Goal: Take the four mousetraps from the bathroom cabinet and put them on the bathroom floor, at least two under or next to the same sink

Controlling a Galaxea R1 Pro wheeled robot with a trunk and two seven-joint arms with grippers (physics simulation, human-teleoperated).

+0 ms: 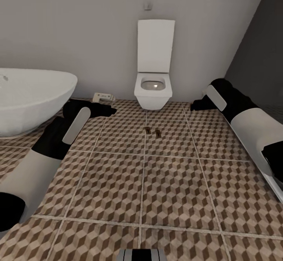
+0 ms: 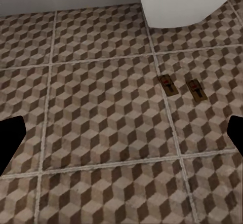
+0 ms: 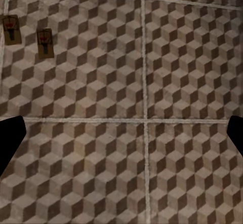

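Observation:
Two mousetraps [image 1: 147, 130] [image 1: 158, 133] lie flat, side by side, on the bathroom floor [image 1: 118, 182] just in front of the toilet. The left wrist view shows the pair [image 2: 167, 85] [image 2: 197, 90] ahead of my left gripper [image 2: 121, 138], which is open and empty. In the right wrist view the same two traps [image 3: 11, 29] [image 3: 45, 43] lie off to one side of my open, empty right gripper [image 3: 121, 135]. Both arms are stretched forward, with the left gripper [image 1: 106, 110] and right gripper [image 1: 196, 105] hanging above the tiles. The cabinet and the sink are out of view.
A white toilet [image 1: 153, 86] stands against the back wall. A large white bathtub [image 1: 31, 95] fills the left side. A small white box [image 1: 103, 95] sits on the floor by the wall. A dark wall [image 1: 259, 64] closes the right side.

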